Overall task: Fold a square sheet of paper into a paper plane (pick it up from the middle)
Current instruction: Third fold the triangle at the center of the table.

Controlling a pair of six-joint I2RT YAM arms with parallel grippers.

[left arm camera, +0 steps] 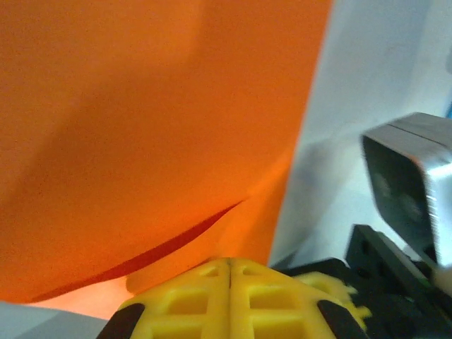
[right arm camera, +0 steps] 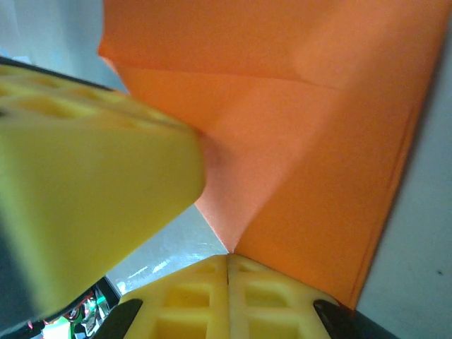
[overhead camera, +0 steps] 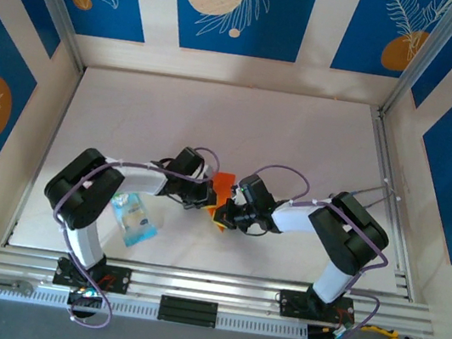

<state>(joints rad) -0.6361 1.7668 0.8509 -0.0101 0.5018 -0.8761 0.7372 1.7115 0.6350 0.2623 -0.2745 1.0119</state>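
Your left gripper (overhead camera: 201,202) and right gripper (overhead camera: 224,216) both clamped on orange sheet (overhead camera: 222,186), sheet sticking up between them.

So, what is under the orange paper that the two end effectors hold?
The white table lies below the orange paper, which the left end effector and right end effector pinch. The patch directly beneath is covered from above, so anything there is hidden.

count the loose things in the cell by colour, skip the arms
orange: 1, the folded paper
blue and clear: 1, the plastic packet
yellow and black: 1, the hand tool on the front rail
total: 3
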